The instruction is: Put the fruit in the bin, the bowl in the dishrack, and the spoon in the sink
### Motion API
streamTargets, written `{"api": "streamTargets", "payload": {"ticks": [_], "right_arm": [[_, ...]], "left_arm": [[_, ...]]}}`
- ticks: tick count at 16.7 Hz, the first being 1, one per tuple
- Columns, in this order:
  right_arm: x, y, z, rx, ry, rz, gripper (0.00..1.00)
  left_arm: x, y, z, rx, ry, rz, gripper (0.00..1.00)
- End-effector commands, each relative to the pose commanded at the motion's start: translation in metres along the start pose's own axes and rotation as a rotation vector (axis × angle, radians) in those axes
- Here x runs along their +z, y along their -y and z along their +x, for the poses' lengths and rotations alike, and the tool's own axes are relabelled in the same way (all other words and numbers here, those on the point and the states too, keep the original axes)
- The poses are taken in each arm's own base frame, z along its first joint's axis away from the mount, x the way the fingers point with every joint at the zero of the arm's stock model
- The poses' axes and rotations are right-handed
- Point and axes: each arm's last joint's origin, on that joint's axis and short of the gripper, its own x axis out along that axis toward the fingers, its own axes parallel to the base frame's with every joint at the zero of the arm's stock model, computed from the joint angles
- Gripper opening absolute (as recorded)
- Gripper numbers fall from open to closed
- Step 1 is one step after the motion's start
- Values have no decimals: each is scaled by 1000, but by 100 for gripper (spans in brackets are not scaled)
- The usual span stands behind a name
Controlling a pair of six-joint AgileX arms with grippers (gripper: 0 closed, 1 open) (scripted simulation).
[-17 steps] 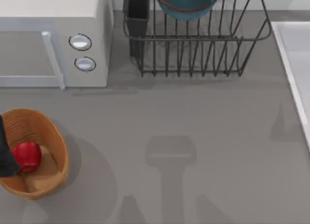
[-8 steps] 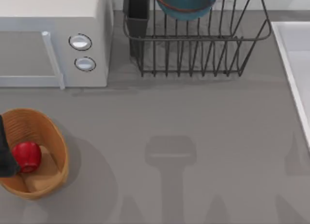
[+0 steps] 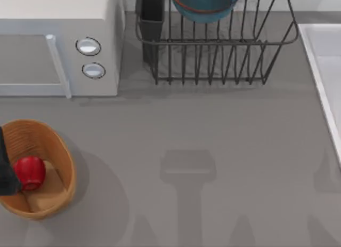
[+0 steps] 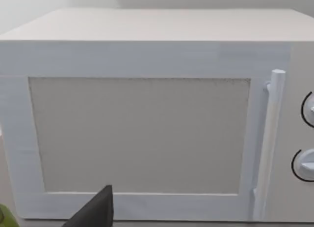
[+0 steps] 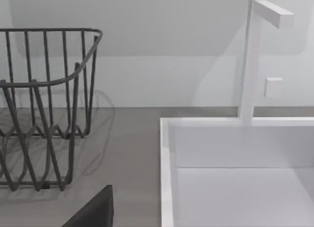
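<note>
The red fruit [image 3: 30, 172] lies inside the tan wicker bin [image 3: 59, 156] at the table's front left. A dark piece of my left arm [image 3: 5, 169] sits at the bin's left side, right beside the fruit. The blue-teal bowl [image 3: 205, 4] rests in the dark wire dishrack [image 3: 213, 65] at the back middle. The white sink [image 3: 319, 60] runs along the right edge, and the right wrist view looks into its basin [image 5: 235, 192], with a dark wedge of my right gripper [image 5: 95, 212] low in that view. The spoon is out of view.
A white microwave [image 3: 58, 44] with two round knobs stands at the back left, and its door [image 4: 140, 134] faces the left wrist camera. A black utensil cup [image 3: 153, 15] stands at the rack's left corner. A white faucet [image 5: 252, 60] rises behind the sink.
An arm's shadow near the table's right edge has slid toward the front. The fruit, bin, bowl and left arm have not moved.
</note>
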Motion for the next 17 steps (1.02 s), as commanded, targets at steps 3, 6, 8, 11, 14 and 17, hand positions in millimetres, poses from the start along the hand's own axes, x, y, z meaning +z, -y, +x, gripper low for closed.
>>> {"api": "streamTargets", "payload": {"ticks": [3,6,8,11,14,17], "right_arm": [[10,5,3,-49,-137,32,100],[21,14,13,-131,-372,90,100],[29,21,23,-194,-547,141,100],[38,36,40,-291,-804,232,100],[41,53,58,-381,-1044,333,100],[40,70,73,-455,-1243,425,100]], "left_arm": [[0,0,0,0,0,0,100],[0,0,0,0,0,0,100],[0,0,0,0,0,0,100],[0,0,0,0,0,0,100],[0,0,0,0,0,0,100],[0,0,0,0,0,0,100]]}}
